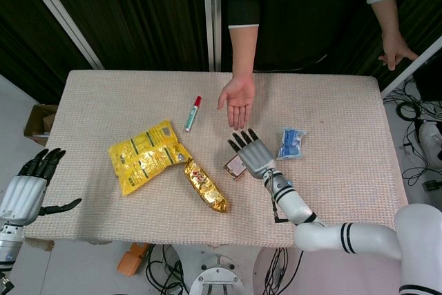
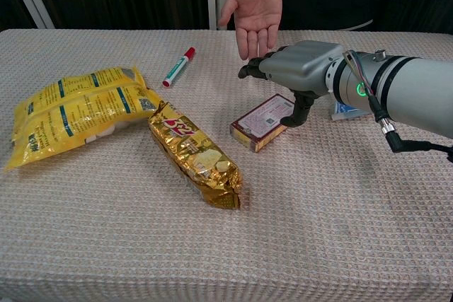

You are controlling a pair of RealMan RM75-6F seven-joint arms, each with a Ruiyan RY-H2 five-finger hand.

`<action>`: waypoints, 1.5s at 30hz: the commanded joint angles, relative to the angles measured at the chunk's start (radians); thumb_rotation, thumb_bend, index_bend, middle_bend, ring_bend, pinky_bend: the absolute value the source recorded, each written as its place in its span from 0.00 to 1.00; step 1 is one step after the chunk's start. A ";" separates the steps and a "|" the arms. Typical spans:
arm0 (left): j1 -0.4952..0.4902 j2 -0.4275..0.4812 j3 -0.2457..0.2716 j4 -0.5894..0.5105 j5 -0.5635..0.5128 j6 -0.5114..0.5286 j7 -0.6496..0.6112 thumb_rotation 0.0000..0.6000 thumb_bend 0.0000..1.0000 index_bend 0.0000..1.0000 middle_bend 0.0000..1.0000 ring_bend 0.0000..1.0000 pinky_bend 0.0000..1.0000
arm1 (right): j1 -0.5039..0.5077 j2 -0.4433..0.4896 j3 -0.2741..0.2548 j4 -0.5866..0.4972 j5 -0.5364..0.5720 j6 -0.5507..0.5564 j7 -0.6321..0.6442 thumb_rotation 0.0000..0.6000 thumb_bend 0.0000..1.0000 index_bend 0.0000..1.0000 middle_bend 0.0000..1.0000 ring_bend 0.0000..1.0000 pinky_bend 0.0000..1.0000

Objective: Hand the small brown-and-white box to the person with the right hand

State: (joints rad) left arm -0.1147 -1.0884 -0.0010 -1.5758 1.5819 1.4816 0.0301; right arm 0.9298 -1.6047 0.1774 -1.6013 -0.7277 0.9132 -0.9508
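The small brown-and-white box (image 1: 235,166) (image 2: 262,124) lies flat on the table, right of centre. My right hand (image 1: 253,153) (image 2: 297,68) hovers just above its right end with fingers stretched toward the person and thumb pointing down at the box's edge; it holds nothing. The person's open palm (image 1: 238,98) (image 2: 256,6) waits face up just beyond my fingertips. My left hand (image 1: 27,184) hangs open off the table's near left corner, seen only in the head view.
A yellow snack bag (image 1: 146,155) (image 2: 78,107) and a gold packet (image 1: 206,186) (image 2: 195,152) lie left of the box. A red-capped marker (image 1: 193,113) (image 2: 178,66) lies further back. A blue packet (image 1: 291,143) (image 2: 347,109) sits to the right of my right hand.
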 commanded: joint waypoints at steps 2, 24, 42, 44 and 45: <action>0.000 0.002 0.000 -0.003 0.000 0.000 0.002 0.51 0.00 0.04 0.06 0.07 0.21 | 0.011 0.000 -0.012 0.001 0.005 0.005 0.011 1.00 0.24 0.00 0.00 0.00 0.00; -0.004 0.005 -0.005 0.001 -0.016 -0.012 -0.005 0.51 0.00 0.04 0.06 0.07 0.21 | 0.102 -0.002 -0.106 -0.004 0.046 -0.027 0.009 1.00 0.24 0.00 0.00 0.00 0.00; -0.004 0.004 -0.002 0.012 -0.024 -0.021 -0.009 0.52 0.00 0.04 0.06 0.07 0.21 | 0.064 -0.102 -0.134 0.131 -0.153 0.085 0.133 1.00 0.31 0.56 0.53 0.36 0.06; -0.003 0.005 -0.002 0.014 -0.025 -0.020 -0.011 0.51 0.00 0.04 0.06 0.07 0.21 | 0.053 -0.091 -0.129 0.123 -0.196 0.109 0.156 1.00 0.31 0.60 0.56 0.39 0.08; -0.002 0.005 -0.002 0.014 -0.025 -0.019 -0.013 0.51 0.00 0.04 0.06 0.07 0.21 | 0.048 -0.081 -0.123 0.113 -0.219 0.124 0.169 1.00 0.32 0.61 0.56 0.39 0.08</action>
State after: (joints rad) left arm -0.1170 -1.0833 -0.0028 -1.5615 1.5572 1.4625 0.0174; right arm 0.9949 -1.6956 0.0478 -1.4815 -0.9031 1.0042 -0.8124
